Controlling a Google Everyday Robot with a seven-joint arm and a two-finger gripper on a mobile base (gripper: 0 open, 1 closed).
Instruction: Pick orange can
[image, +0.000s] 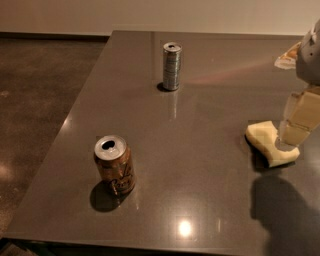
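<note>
The gripper (291, 131) hangs at the right end of the sponge (265, 142); it is spread wide open. The orange can (115, 167) stands upright, well left of the sponge. A low sideways reach could drag the sponge or tip the can.

Orange-brown metal drink can (114, 166), silver top, pull-tab opening showing dark. Upright on the dark table (200, 210), front-left part, near the left edge. Dark and white markings low on its side. Gripper (290, 142) well apart, at far right of view
</note>
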